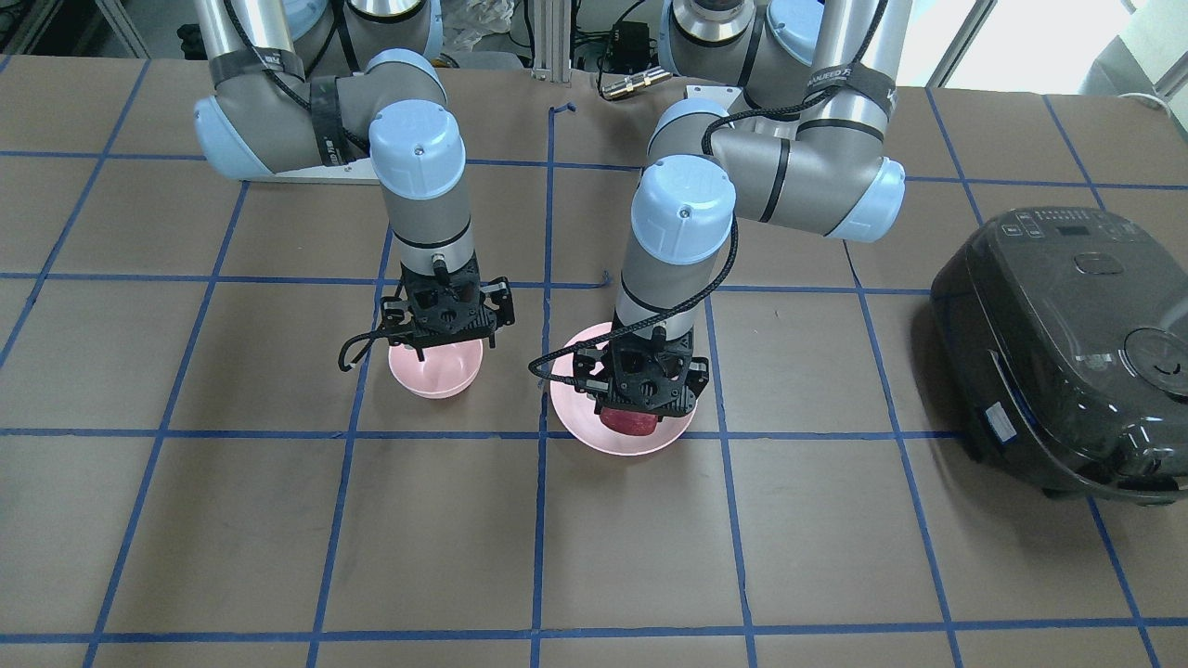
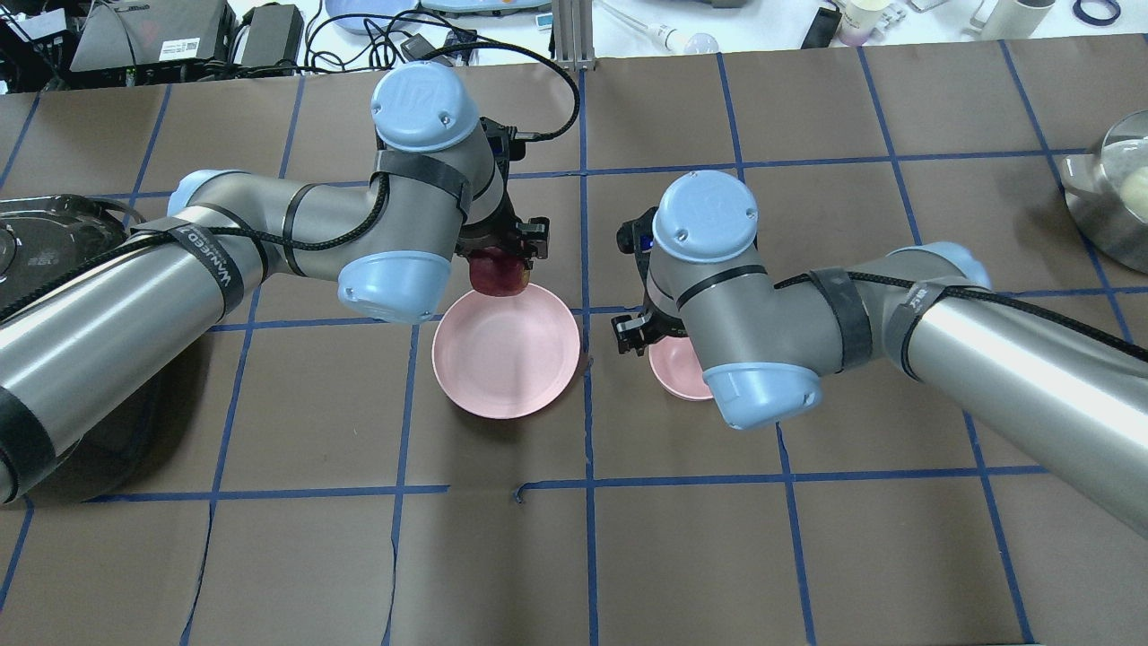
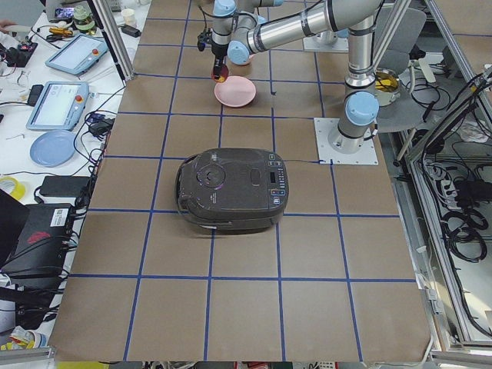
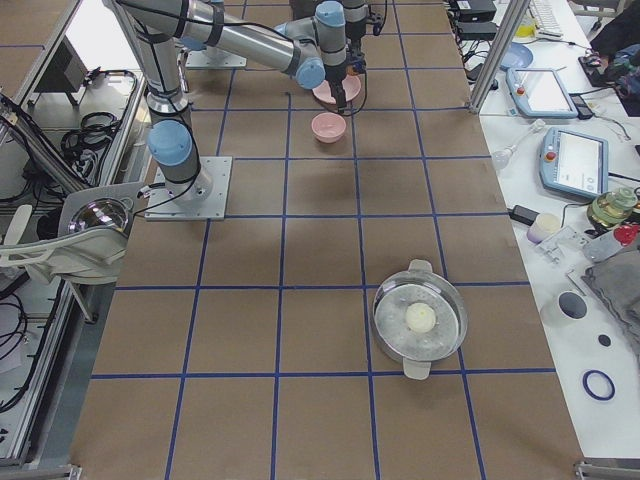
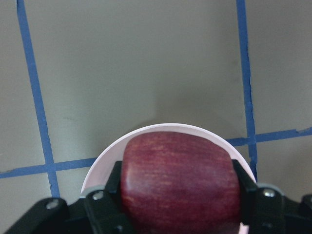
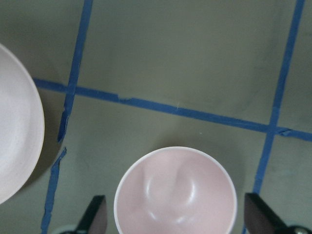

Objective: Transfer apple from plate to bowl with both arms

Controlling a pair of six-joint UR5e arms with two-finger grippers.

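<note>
My left gripper is shut on the dark red apple and holds it just over the far rim of the wide pink plate. In the left wrist view the apple sits between both black fingers, with the plate's rim behind it. My right gripper is open and empty, hanging straight over the small pink bowl, which stands beside the plate. The bowl is half hidden under that gripper.
A dark rice cooker stands on the table on my left side. A steel pot with a pale round thing inside sits at the far right. Blue tape lines grid the brown table.
</note>
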